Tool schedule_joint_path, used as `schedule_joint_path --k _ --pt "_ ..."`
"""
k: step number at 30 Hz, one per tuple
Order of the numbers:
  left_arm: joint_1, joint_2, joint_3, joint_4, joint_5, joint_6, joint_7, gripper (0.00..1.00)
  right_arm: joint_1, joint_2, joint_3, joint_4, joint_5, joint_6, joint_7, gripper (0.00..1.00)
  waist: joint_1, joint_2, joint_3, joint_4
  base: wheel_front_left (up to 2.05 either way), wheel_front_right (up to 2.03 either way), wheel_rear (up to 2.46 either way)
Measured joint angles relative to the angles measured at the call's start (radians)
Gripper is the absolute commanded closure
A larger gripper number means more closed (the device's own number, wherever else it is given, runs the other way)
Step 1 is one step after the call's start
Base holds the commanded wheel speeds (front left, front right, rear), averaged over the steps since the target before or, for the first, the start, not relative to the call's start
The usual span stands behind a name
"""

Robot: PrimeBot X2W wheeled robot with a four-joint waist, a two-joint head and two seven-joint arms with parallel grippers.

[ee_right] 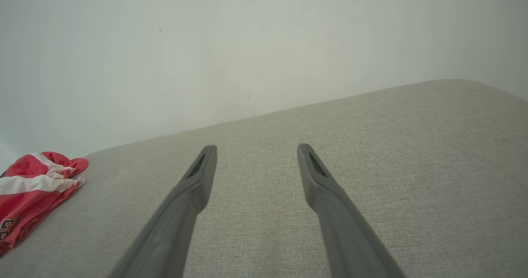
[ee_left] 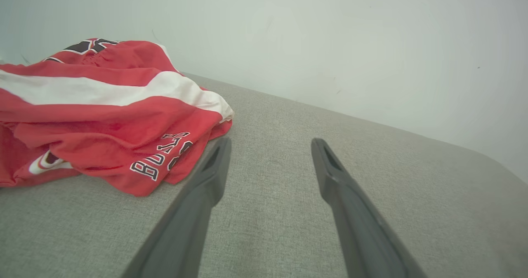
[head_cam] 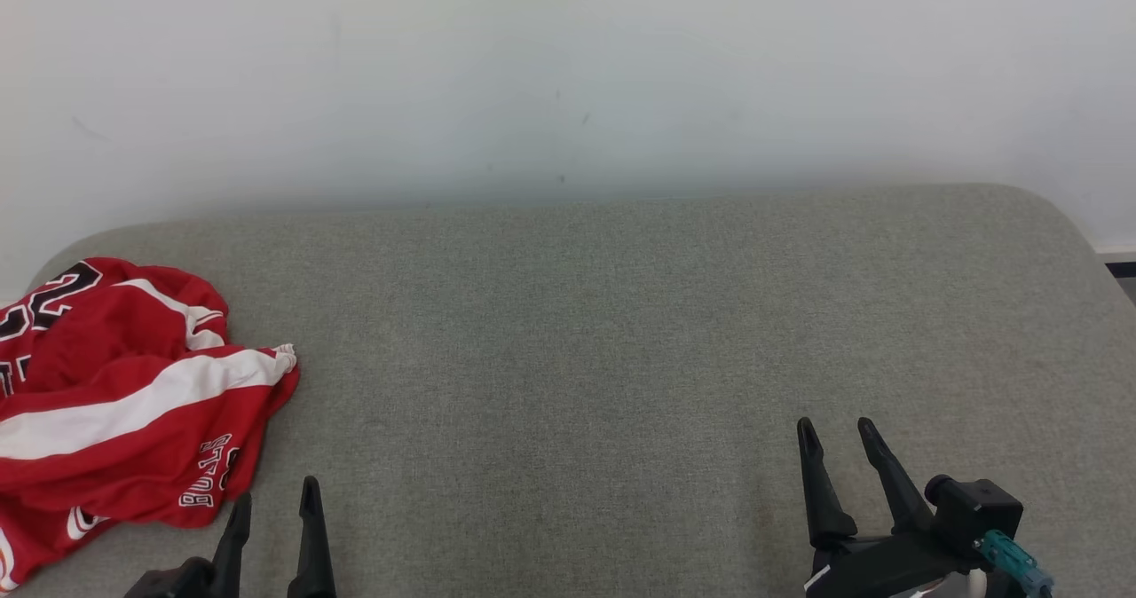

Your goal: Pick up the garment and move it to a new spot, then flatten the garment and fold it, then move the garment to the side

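A red garment (head_cam: 124, 403) with white stripes and black lettering lies crumpled at the left end of the grey cushion (head_cam: 621, 332). In the left wrist view the garment (ee_left: 103, 113) bulks up just left of my fingers. My left gripper (head_cam: 275, 496) stands open near the front edge, close beside the garment's right hem and holding nothing. My right gripper (head_cam: 834, 429) is open over bare fabric at the lower right, far from the garment. The right wrist view catches the garment (ee_right: 33, 191) at its far left edge.
A pale wall (head_cam: 568, 74) rises directly behind the cushion. The cushion's rounded right corner (head_cam: 1056, 216) drops off toward a dark strip of floor (head_cam: 1120, 270). Bare grey fabric stretches between the two grippers.
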Motion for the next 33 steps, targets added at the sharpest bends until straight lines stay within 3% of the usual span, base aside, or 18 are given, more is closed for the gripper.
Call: schedule_joint_path --k 22,33 --pt "0.015 0.001 -0.009 0.011 0.117 0.006 -0.042 0.00 -0.003 -0.001 0.030 0.017 -0.156 0.000 -0.040 0.00 -0.0002 0.0000 -0.015 -0.005 0.00 0.00 0.00" --pt "0.016 0.001 -0.008 0.013 0.125 0.009 -0.045 0.00 -0.003 -0.001 0.031 0.016 -0.160 0.000 -0.041 0.00 -0.0002 0.0000 -0.011 -0.003 0.00 0.00 0.00"
